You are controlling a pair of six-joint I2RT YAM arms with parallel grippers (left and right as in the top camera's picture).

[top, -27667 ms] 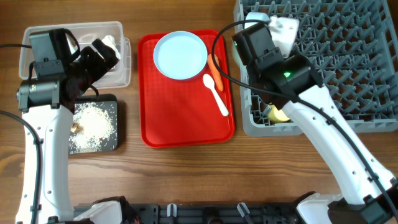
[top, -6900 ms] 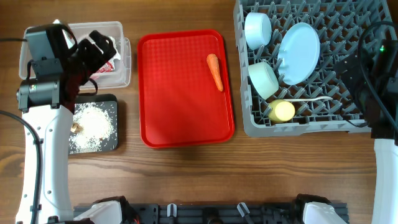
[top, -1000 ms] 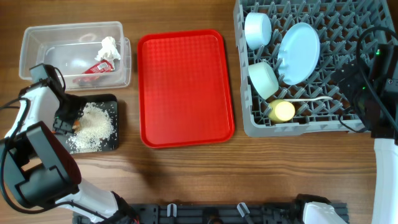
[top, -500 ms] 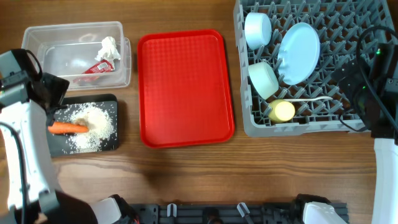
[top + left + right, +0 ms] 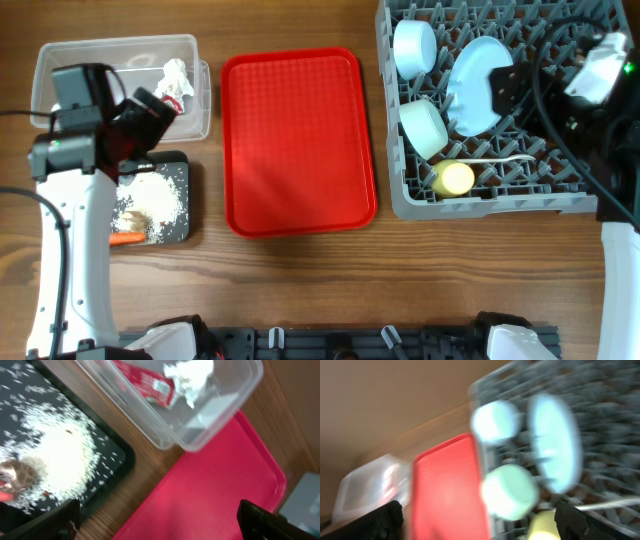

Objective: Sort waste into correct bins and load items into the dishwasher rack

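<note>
Plainly, the carrot (image 5: 125,238) lies outside the left gripper's (image 5: 160,515) spread jaws.

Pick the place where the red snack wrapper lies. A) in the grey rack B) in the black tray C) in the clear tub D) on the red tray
C: the left wrist view shows the red snack wrapper inside the clear tub, next to the white tissue.
</note>
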